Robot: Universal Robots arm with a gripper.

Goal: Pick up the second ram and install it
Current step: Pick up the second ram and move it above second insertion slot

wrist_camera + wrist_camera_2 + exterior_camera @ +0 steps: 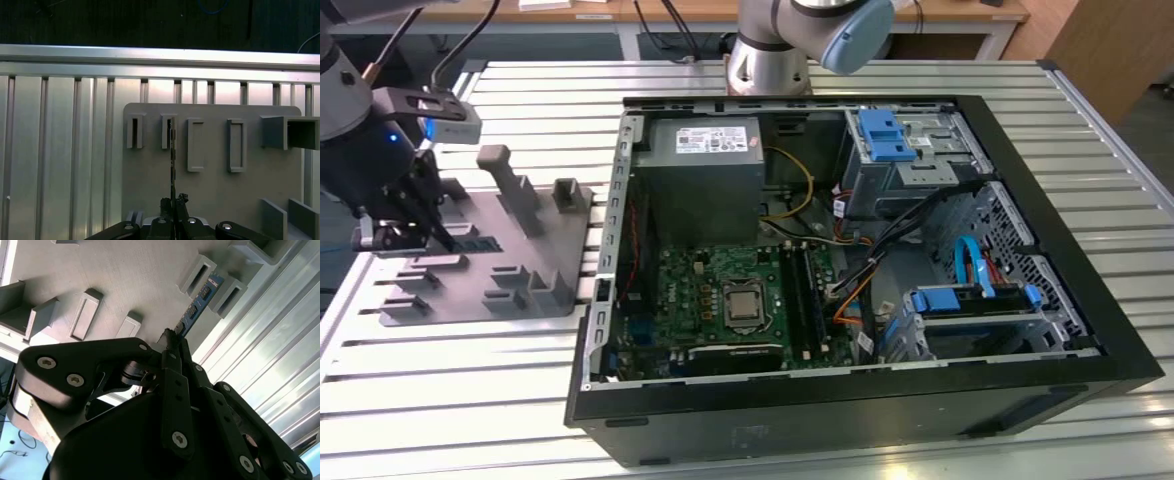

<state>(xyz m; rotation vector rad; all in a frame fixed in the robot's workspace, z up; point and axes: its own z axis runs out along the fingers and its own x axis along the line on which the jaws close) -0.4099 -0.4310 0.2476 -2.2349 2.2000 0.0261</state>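
end effector [172, 336] clamped, pointed downward

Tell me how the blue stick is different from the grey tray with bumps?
The second ram is blue-green with chips; the grey holder is plain grey. The second ram is a thin strip standing on edge; the grey holder is a wide flat plate with upright posts. The gripper is shut on the second ram, not the grey holder. Both are outside the computer case.
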